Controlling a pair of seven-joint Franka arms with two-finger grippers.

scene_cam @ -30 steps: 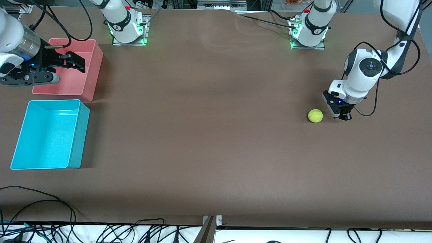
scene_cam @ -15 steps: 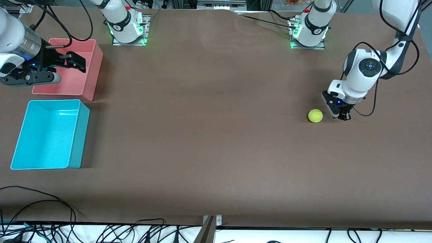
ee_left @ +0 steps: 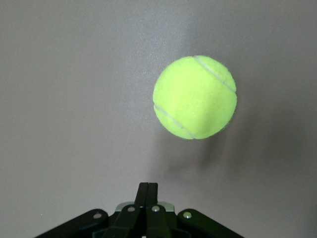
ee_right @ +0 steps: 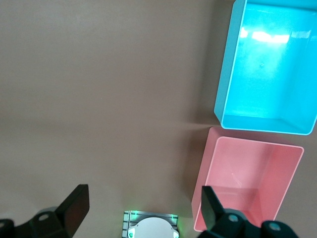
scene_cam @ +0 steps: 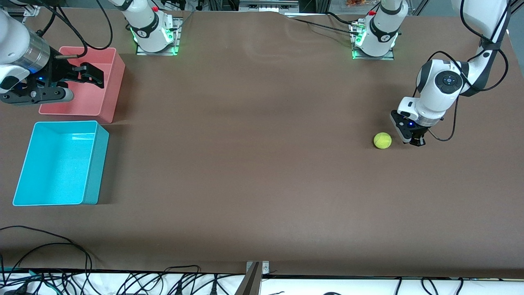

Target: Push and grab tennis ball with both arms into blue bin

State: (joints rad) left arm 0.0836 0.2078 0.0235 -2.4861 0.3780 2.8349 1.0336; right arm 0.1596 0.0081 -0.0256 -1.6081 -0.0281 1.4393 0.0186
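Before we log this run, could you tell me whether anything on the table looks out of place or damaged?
Nothing stands out: the tennis ball sits intact on the table beside the shut left hand, and the blue bin and pink bin stand upright.

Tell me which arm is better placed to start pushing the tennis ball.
Left: its shut left gripper sits low beside the tennis ball. The open right gripper waits over the pink bin.

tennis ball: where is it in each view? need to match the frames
Front view: the tennis ball lies on the table at the left arm's end, beside the shut left gripper.
Left wrist view: the ball lies ahead of the shut fingertips.
Right wrist view: not in it.
Shared landmark: the left gripper.
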